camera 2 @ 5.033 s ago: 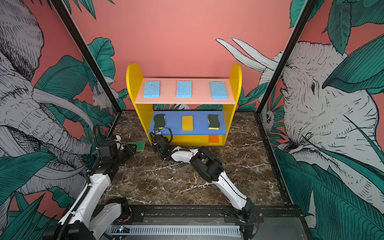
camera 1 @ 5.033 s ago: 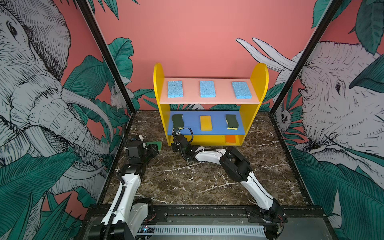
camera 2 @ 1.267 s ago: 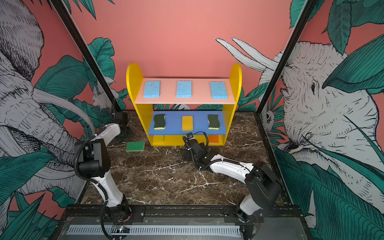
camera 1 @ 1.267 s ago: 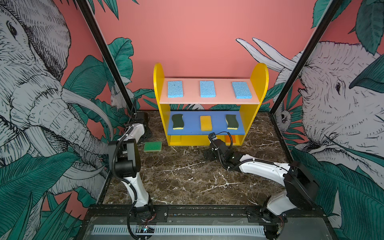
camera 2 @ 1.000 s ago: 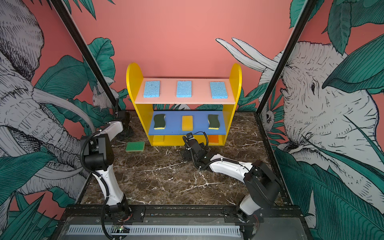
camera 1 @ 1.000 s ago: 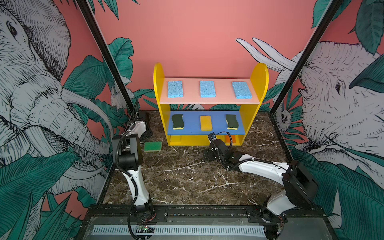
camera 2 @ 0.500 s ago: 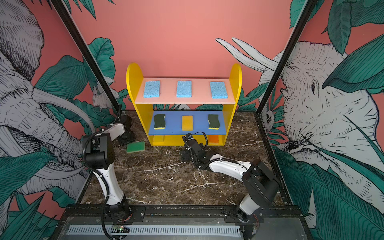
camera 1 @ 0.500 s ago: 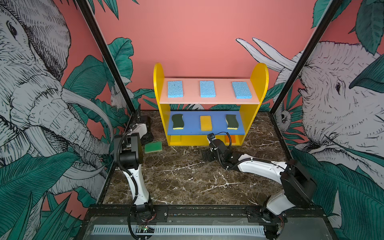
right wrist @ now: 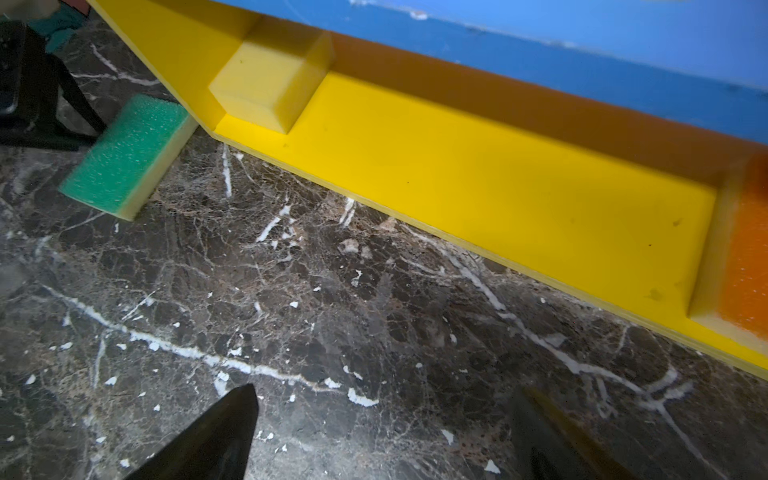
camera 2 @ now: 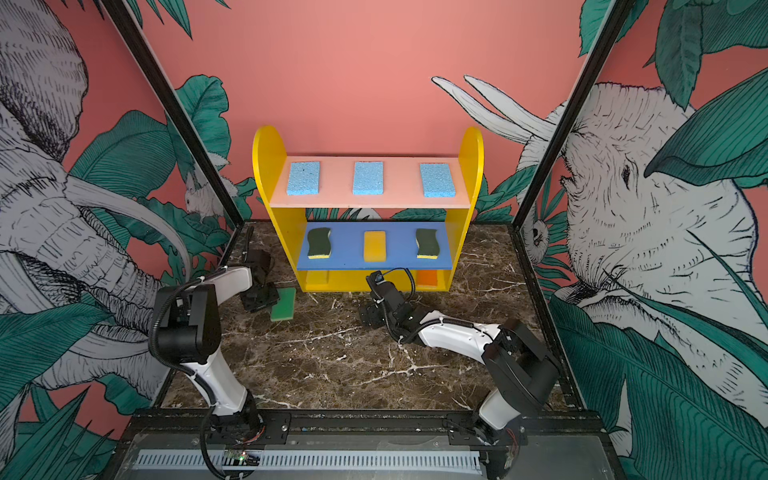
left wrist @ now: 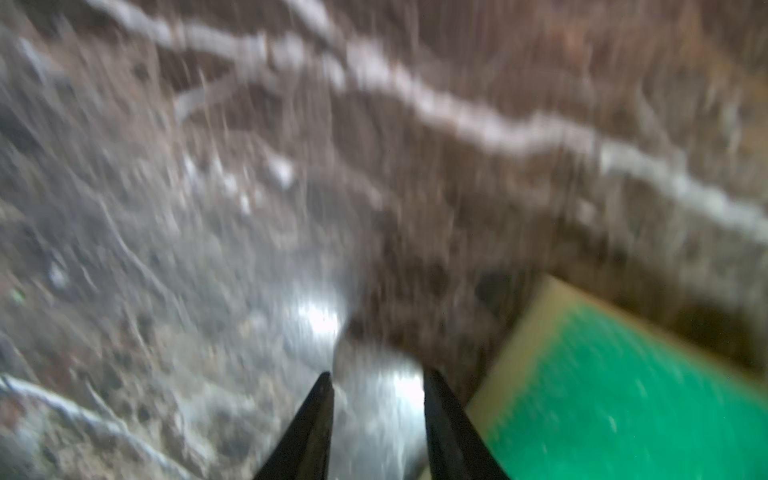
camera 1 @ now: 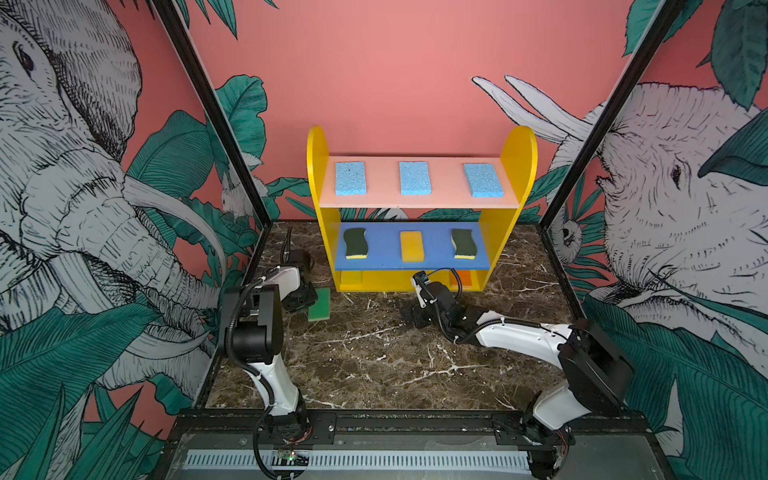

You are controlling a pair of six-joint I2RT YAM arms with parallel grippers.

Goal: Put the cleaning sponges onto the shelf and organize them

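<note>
The shelf [camera 1: 318, 166] carries three light-blue sponges [camera 1: 414, 178] on its pink top board. Two wavy dark-green sponges [camera 1: 354, 243] flank a yellow one [camera 1: 411, 246] on the blue board. On the yellow base lie a yellow sponge [right wrist: 270, 87] at one end and an orange sponge [right wrist: 748, 257] at the other. A bright green sponge [camera 1: 320, 304] [left wrist: 623, 395] lies on the floor left of the shelf. My left gripper [camera 1: 305, 301] [left wrist: 376, 376] is low beside it, narrowly open, with only floor between its fingers. My right gripper [camera 1: 411, 313] [right wrist: 384, 392] is wide open and empty before the base.
The floor is dark marble [camera 1: 374, 365], boxed in by printed walls and black corner posts [camera 1: 224, 124]. The shelf stands against the back wall. The left arm's elbow [camera 1: 253, 328] rises at the left edge, and the right arm [camera 1: 519, 336] lies low across the right half.
The left gripper came forward from the back-left corner, down against the green sponge, narrowing slightly. The sponge has turned and shifted a little forward. The right arm has barely moved.
</note>
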